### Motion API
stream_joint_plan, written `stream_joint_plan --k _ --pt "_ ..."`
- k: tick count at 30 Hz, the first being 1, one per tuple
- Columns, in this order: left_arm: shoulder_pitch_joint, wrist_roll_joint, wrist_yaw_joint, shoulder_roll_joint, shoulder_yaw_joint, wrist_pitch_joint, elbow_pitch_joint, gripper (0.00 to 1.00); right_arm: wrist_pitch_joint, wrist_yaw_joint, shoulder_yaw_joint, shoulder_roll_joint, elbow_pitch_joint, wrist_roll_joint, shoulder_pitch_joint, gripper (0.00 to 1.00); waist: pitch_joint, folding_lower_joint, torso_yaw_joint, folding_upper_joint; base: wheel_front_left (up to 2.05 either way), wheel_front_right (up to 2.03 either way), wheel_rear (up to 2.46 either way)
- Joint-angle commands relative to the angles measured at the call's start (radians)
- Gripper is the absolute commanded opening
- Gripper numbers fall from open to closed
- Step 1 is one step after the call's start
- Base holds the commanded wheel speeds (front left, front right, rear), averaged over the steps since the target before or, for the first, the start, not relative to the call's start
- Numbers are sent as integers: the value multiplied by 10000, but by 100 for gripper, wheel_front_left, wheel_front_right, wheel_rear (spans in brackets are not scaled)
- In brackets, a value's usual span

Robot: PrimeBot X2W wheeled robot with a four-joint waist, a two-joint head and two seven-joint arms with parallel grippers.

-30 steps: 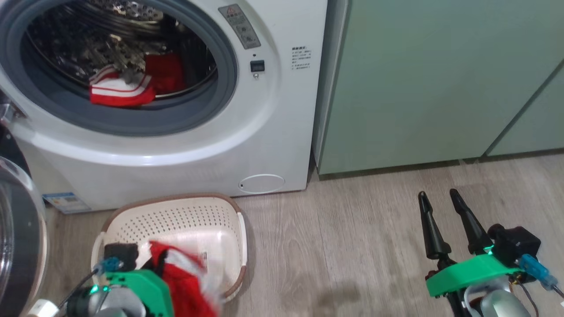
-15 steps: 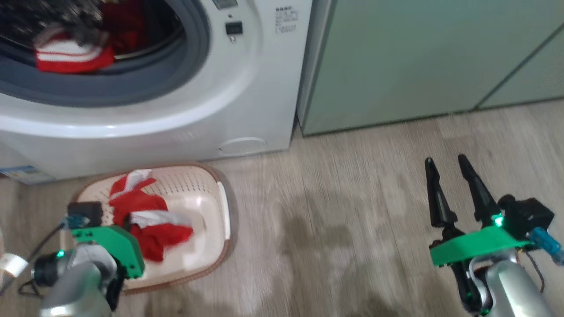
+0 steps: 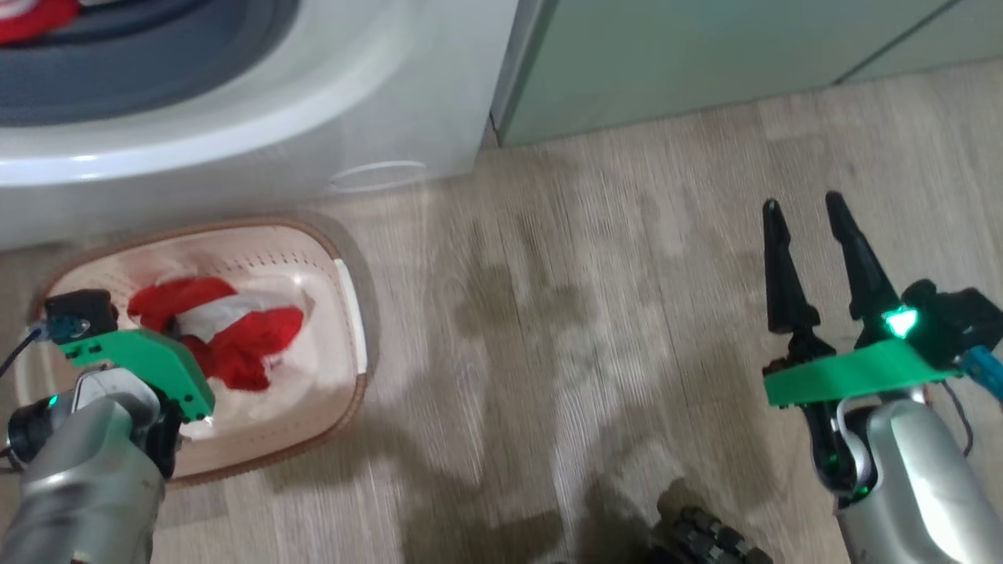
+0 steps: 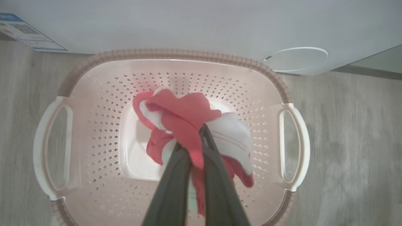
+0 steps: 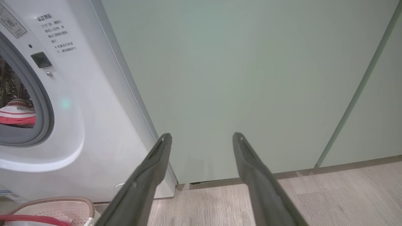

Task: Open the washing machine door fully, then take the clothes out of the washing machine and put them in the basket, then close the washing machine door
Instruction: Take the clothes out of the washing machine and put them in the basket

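Clothes (image 4: 185,116) pinched in left hand (image 4: 201,138) over one basket (image 4: 176,53); second garment (image 5: 17,114) inside washing machine (image 5: 94,110); right hand (image 5: 202,135) wide.

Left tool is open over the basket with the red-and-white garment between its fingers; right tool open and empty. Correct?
One thing is off: the left tool is shut, not open. The left wrist view shows its fingers pinched on the red-and-white garment over the basket. The right tool is open and empty, as stated.
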Motion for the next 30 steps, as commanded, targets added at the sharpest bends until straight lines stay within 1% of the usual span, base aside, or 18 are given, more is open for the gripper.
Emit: stream_joint_plan --k 1,4,5,6,7,8,10,11,14,17,20,22,24,30 --pt "-161 -39 91 451 268 -30 -51 0 -63 69 119 -11 -334 -41 -27 100 284 0 -141 0 0 0 0" --pt "-223 -52 226 445 252 0 42 0 -63 69 95 12 -354 -64 -96 100 370 0 -164 0 0 0 0" --pt "-236 -58 273 435 251 -21 61 36 -63 69 87 13 -341 -67 -109 100 362 0 -163 0 0 0 0" --pt "-232 -51 308 417 232 -34 77 54 -63 69 74 13 -320 -75 -112 100 330 0 -156 0 0 0 0" --pt "-208 -78 344 380 250 -114 89 89 -63 69 48 11 -301 -83 -97 100 262 0 -128 0 0 0 0" --pt "-164 -132 395 336 302 -272 98 100 -63 69 21 19 -292 -86 -70 100 174 0 -98 0 0 0 0" --pt "-16 -171 552 249 354 -656 112 100 -63 69 -6 54 -259 -62 6 100 -91 0 -35 0 0 0 0" --pt "60 -160 548 204 347 -837 115 100 -63 69 0 65 -242 -57 52 100 -250 0 4 0 0 0 0" --pt "300 -137 449 75 357 -1220 65 100 -63 69 38 86 -164 -51 239 100 -814 0 163 0 0 0 0" --pt "600 -18 316 -17 349 -1339 -231 100 -63 69 25 70 -55 -3 484 100 -1466 0 416 0 0 0 0" --pt "1057 276 276 63 640 -1351 -1420 100 -63 69 95 47 45 28 723 100 -2080 0 667 0 0 0 0" --pt "1482 433 250 55 1126 -1353 -2374 100 -63 69 116 46 90 72 862 100 -2464 0 818 0 0 0 0" --pt "1973 739 172 24 1591 -1354 -3294 100 -63 69 85 56 91 111 994 100 -2813 0 956 0 0 0 0" --pt "3190 1895 6 -176 2576 -1355 -5483 100 -63 69 101 75 155 138 1464 100 -3737 0 1255 0 0 0 0"
